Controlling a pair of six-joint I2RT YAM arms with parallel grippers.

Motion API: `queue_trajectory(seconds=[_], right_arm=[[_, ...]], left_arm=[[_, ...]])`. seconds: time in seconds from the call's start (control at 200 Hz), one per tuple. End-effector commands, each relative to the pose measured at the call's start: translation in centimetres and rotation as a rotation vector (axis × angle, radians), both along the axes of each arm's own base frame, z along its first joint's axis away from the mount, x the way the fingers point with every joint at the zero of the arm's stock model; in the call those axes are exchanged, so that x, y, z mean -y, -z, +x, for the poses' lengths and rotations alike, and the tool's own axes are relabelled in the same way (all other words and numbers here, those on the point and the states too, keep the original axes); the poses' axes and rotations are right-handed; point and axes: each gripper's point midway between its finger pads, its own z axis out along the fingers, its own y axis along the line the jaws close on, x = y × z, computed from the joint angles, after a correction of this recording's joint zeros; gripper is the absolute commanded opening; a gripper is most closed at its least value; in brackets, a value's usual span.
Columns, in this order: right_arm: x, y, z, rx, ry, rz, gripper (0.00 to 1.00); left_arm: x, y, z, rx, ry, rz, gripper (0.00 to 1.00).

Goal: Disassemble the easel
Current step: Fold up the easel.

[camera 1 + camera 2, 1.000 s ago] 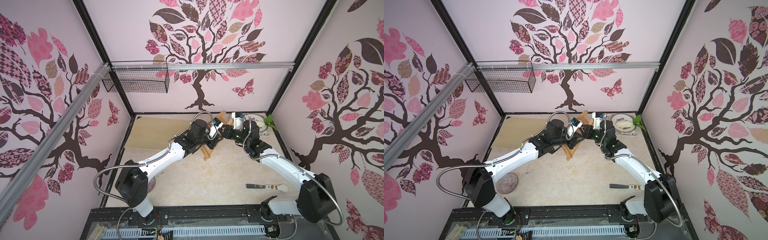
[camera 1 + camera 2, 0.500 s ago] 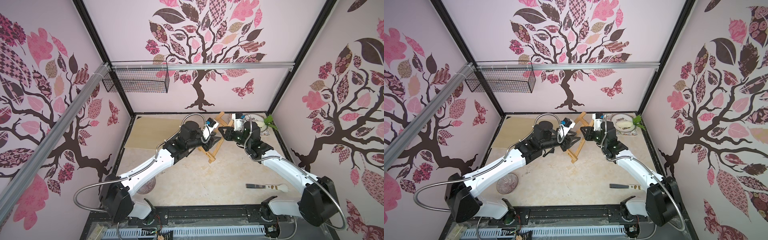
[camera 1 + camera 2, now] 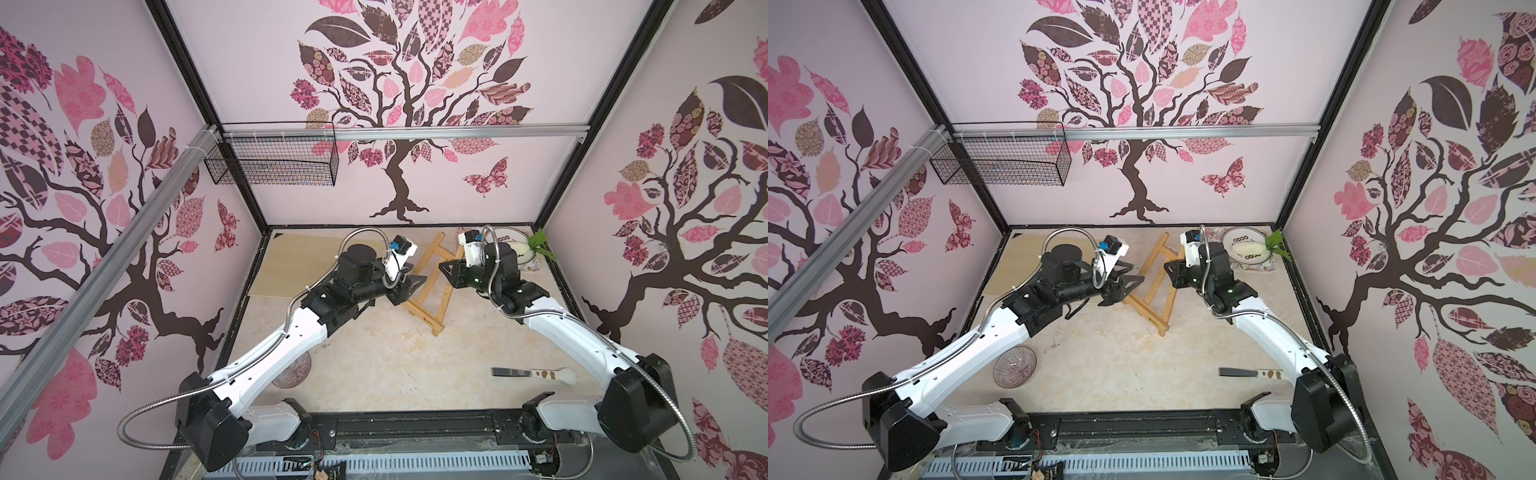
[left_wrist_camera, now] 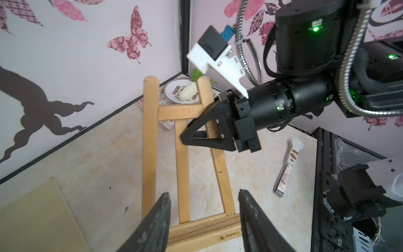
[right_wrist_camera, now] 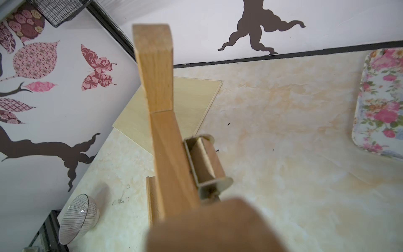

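The easel (image 3: 432, 286) (image 3: 1153, 286), a frame of honey-coloured slats, stands tilted at the back middle of the table, its ledge bar (image 4: 202, 229) lowest. My right gripper (image 3: 446, 268) (image 3: 1169, 267) (image 4: 185, 137) is shut on one side rail of the easel, just below the crossbar. In the right wrist view the easel's wood (image 5: 162, 131) fills the centre and hides the jaws. My left gripper (image 3: 415, 280) (image 3: 1130, 274) (image 4: 205, 193) is open, just left of the easel and apart from it, with the ledge bar showing between its fingers (image 4: 161, 218).
A pale wooden board (image 3: 299, 266) (image 5: 187, 102) lies at the back left. A striped bowl (image 3: 293, 368) (image 5: 78, 218) sits near the left arm. A spatula (image 3: 536, 372) (image 4: 287, 168) lies front right. A floral tray (image 3: 1262, 266) (image 5: 381, 104) with a plate sits back right.
My left gripper opened, let go of the easel and drew back to the left. The right gripper stays shut on the easel, whose lower end swung toward the front.
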Motion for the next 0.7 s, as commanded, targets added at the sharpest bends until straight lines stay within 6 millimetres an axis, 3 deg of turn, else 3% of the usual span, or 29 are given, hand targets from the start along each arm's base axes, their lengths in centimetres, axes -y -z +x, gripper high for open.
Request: queue_trajectory(seconds=[0.0,0.19,0.695], right_arm=[[-0.5,-6.2,-1.2,0.173,-0.092,-0.025,0.07],[-1.8,-6.7,-2.6,0.192,-0.223,-0.04,0.06],[-4.3,-8.2,-5.1,0.202,-0.435,0.044,0.06]], left_arm=[[-2.5,0.3,0.5,-0.059,-0.047,-0.046,0.57],[-3.9,0.8,1.3,-0.121,-0.034,-0.089,0.66],[0.4,2.8,0.6,-0.269,0.25,-0.141,0.68]])
